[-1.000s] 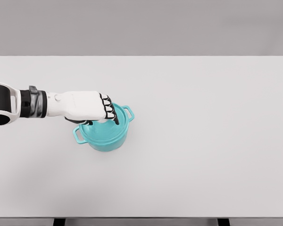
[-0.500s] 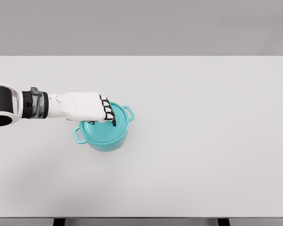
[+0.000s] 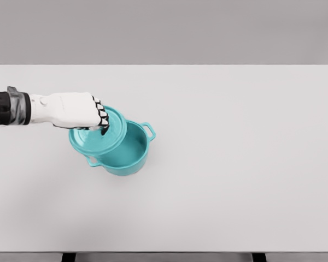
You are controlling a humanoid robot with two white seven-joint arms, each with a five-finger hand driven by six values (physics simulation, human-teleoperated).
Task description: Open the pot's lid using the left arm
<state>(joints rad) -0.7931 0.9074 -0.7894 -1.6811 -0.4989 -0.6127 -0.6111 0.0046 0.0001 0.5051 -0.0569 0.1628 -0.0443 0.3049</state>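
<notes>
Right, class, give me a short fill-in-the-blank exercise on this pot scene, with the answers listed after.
1. The left hand grips the ____.
2. The pot and its lid are coloured ____.
3. The pot stands on a ____ table.
4. The lid is held toward the pot's ____ side in the picture.

Missing words: lid; teal; white; left

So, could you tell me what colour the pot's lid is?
Teal, matching the pot; the lid shows best in head view.
</notes>
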